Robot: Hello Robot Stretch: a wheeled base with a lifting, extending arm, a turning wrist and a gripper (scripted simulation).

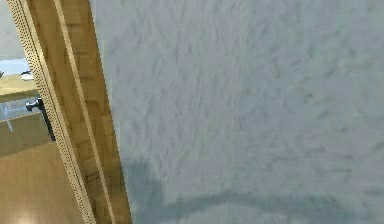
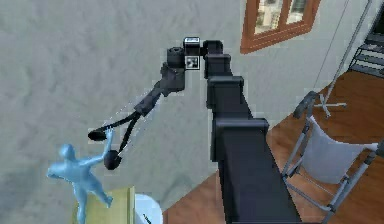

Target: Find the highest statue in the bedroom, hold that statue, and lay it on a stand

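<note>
So, nearest in the arm side view: dark arm (image 2: 240, 150), rising from the bottom edge just right of middle toward the top centre. At the lower left of that frame, the pale blue statue (image 2: 78, 175), a figure with limbs flung wide, cut off by the bottom edge. Just right of it, a yellowish block (image 2: 118, 205) and a small white round thing (image 2: 150, 212). Cannot tell whether standing on something or hanging free.

Just above the statue, the gripper (image 2: 106, 145), slanting down and left from the arm's far end, thin fingers ending close by the figure's raised arm. Cannot tell whether touching it, whether holding anything, or how the fingers are set.

Farther off at the right, a white chair (image 2: 335, 150) on wooden floor (image 2: 360, 100); at the upper right, a wood-framed window (image 2: 280, 20).

In the forward view, a wooden door frame (image 1: 75, 110) down the left, a grey wall (image 1: 250, 100) close across the rest, and a bit of table (image 1: 15, 90) at the far left edge beyond.

Judging by looks: probably hard, stiff and fairly light, smooth enough to slip, with thin limbs likely to snap. Best taken round the trunk rather than by an outstretched arm, then set down gently.
</note>
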